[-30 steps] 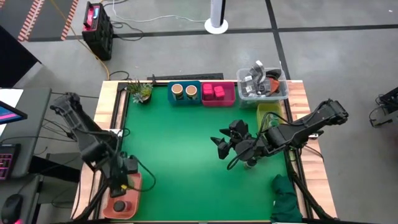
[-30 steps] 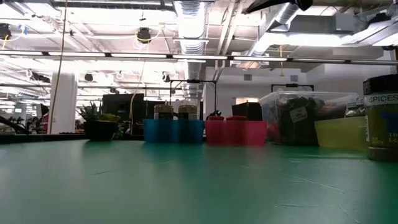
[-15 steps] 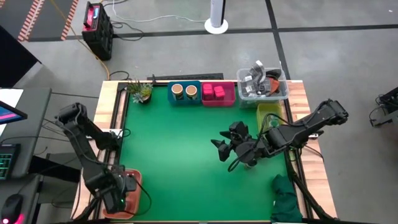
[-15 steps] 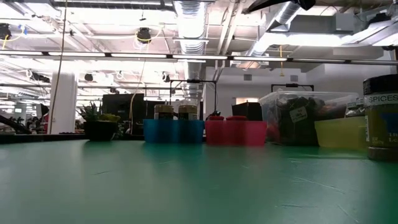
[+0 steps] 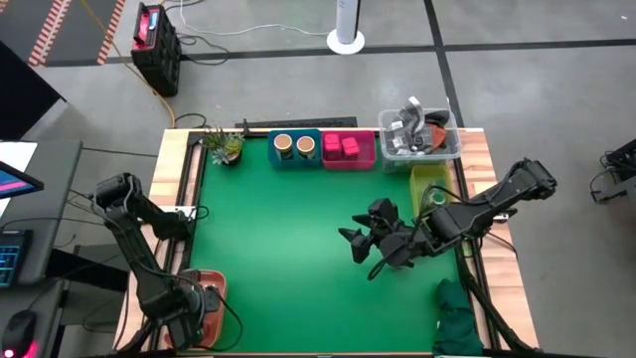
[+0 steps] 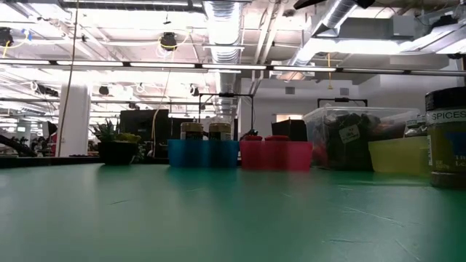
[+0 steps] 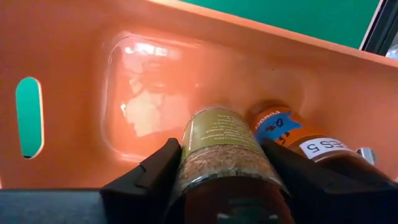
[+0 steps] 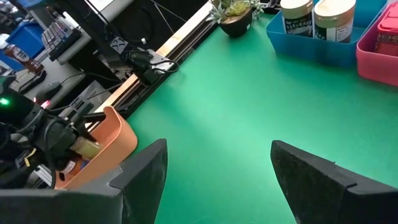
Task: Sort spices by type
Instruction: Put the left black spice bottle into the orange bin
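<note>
My left gripper (image 5: 196,304) is down in the orange bin (image 5: 215,284) at the table's near left corner. It is shut on a clear spice jar with a green label (image 7: 222,149). A second jar with an orange and blue label (image 7: 292,134) lies in the bin beside it. My right gripper (image 5: 350,244) hangs open over the table's right middle and holds nothing (image 8: 217,155). Two tan-topped jars (image 5: 294,147) stand in a blue bin. Pink packs (image 5: 342,147) sit in a pink bin. A dark-lidded jar marked SPICES (image 6: 445,138) stands on the mat. My left gripper pinches the green-labelled jar by its body (image 7: 219,177) between its two fingers (image 7: 144,180). The jar lies along the fingers, its free end pointing at the bin's inside. The gripper reaches into the bin from above. Whether the jar rests on the bin's floor, I cannot tell.
A small plant (image 5: 225,146) stands at the far left corner. A clear tub of grey clutter (image 5: 419,134) and a yellow-green bin (image 5: 429,181) sit at the far right. A dark green cloth (image 5: 459,318) lies at the near right corner. The mat's middle is bare.
My left arm has swung toward the table's near edge and gone down into the orange bin. The right arm has hardly moved.
</note>
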You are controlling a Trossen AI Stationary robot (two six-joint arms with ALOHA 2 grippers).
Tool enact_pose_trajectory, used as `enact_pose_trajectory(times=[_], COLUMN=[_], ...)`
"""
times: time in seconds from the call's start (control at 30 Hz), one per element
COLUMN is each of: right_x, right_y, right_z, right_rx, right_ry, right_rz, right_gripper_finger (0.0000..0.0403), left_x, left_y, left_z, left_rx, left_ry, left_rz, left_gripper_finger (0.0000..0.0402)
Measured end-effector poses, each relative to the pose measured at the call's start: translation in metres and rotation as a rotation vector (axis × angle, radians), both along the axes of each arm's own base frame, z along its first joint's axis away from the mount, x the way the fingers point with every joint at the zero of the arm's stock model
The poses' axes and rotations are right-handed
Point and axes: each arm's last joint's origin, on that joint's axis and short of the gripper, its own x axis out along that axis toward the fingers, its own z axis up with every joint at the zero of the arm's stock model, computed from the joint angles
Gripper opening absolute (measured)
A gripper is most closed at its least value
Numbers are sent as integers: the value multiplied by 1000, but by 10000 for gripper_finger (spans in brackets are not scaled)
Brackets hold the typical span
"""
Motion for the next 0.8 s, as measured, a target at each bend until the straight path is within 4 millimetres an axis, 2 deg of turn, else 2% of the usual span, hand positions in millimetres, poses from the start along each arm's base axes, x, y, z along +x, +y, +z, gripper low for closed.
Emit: enact_pose_trajectory(times=[0.33,0.67,0.8], right_x=[0,0,1], right_y=[1,0,-2], right_z=[0,0,0], right_rx=[8,5,4], right_ry=[-1,-3,-3], right_rz=[-4,-9,-16], right_gripper_finger=[309,309,309], left_x=[0,-1,-1], left_y=[0,3,9], left_z=[0,5,8], left_rx=[-2,-19,-33], left_ry=[-1,7,83], left_rz=[-18,-28,-78], left_gripper_finger=[260,265,261])
